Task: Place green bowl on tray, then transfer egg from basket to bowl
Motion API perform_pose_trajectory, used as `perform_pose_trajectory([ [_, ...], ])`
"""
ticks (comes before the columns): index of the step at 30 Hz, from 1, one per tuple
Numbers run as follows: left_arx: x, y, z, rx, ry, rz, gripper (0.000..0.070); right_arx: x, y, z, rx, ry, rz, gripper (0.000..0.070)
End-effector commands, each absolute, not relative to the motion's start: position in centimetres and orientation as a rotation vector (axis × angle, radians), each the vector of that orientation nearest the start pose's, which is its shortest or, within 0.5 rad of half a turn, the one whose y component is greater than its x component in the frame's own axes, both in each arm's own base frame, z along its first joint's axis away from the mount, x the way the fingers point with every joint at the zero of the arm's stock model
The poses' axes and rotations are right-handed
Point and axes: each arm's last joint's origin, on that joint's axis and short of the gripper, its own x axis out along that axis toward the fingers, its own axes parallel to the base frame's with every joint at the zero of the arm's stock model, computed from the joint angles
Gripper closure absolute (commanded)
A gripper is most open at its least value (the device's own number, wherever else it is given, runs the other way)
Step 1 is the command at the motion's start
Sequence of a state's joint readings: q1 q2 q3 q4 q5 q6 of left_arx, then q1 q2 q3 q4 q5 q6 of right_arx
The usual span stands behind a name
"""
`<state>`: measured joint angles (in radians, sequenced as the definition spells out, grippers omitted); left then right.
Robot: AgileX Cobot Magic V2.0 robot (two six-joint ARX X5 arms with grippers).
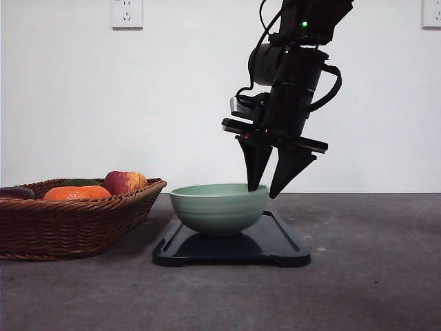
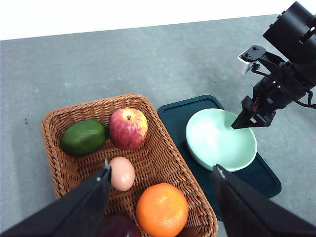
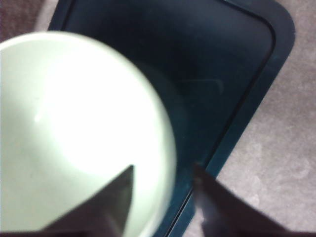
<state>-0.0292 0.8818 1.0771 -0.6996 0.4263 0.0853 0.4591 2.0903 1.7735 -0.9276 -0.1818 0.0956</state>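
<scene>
Pale green round ceramic bowl (image 1: 219,207) upright, mouth up, on dark rectangular tray (image 1: 279,241). Right gripper (image 1: 273,189) spread, straddling bowl rim. Left gripper (image 2: 160,180) spread above brown wicker basket (image 2: 52,126); egg (image 2: 121,173) long axis toward red apple (image 2: 128,128).

Grey table (image 1: 372,289) — basket (image 1: 76,221), tray (image 1: 275,241).

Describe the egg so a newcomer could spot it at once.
Start at the brown wicker basket left of the dark tray. Among its fruit, look just below the red apple and above the orange. The egg is the small, smooth, pale pinkish oval, the one item there without strong colour.
</scene>
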Motion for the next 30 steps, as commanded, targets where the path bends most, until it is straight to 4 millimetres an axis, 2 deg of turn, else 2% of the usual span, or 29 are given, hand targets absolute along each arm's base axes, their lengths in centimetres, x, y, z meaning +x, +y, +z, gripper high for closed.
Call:
perform_pose_trajectory([
  [1, 16.3, -1.7, 37.6, -0.014, 0.453, -0.477, 0.0284, 39.0, 20.2, 22.9, -0.089, 1.265, 0.496, 0.0416],
  [8, 16.3, -1.7, 37.5, -0.014, 0.453, -0.477, 0.0284, 37.6, 19.7, 26.8, -0.095, 1.157, 0.493, 0.0418],
  [12, 16.3, -1.7, 37.5, -0.015, 0.455, -0.477, 0.0284, 35.7, 19.0, 27.5, -0.088, 1.042, 0.501, 0.0419],
  [20, 16.3, -1.7, 37.5, -0.015, 0.457, -0.477, 0.0284, 29.5, 15.9, 27.2, -0.046, 0.824, 0.536, 0.0423],
  [30, 16.3, -1.8, 37.5, -0.019, 0.458, -0.481, 0.0284, 22.2, 12.0, 27.3, -0.031, 0.675, 0.548, 0.0423],
])
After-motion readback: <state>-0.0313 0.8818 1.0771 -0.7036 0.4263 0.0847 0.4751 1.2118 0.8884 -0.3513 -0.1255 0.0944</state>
